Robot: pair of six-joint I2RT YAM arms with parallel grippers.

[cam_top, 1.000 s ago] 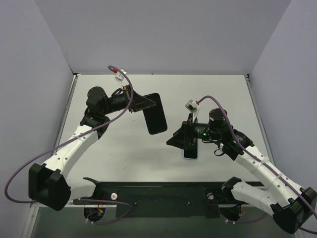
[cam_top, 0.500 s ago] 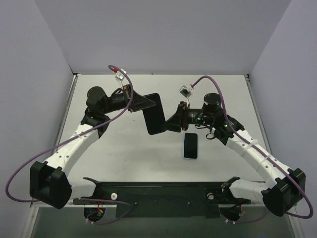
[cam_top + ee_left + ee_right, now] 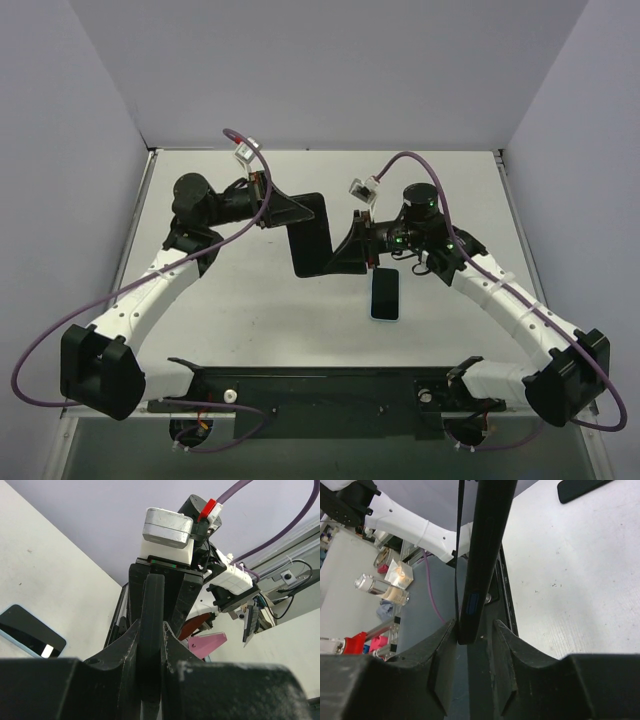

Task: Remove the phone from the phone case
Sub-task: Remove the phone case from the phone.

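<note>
My left gripper [image 3: 292, 210] holds a black phone case [image 3: 313, 238] in the air above the table, gripped at its upper left end. In the left wrist view its fingers [image 3: 172, 645] press both faces of the case [image 3: 152, 597]. The phone [image 3: 385, 296], dark-screened with a light blue rim, lies flat on the table, and the left wrist view also shows the phone [image 3: 30, 632]. My right gripper [image 3: 347, 257] straddles the case's lower right edge. In the right wrist view the case [image 3: 485, 545] touches one finger [image 3: 445, 640], with a gap to the other.
Pale walls close in the table on three sides. A black rail [image 3: 320, 385] runs along the near edge between the arm bases. Purple cables loop above both arms. Beyond the near edge, the right wrist view shows a glass bottle [image 3: 380, 590] and clutter.
My right gripper left the phone lying on the table, swung up and to the left to the held case's edge, and narrowed its jaws. The left arm has barely moved.
</note>
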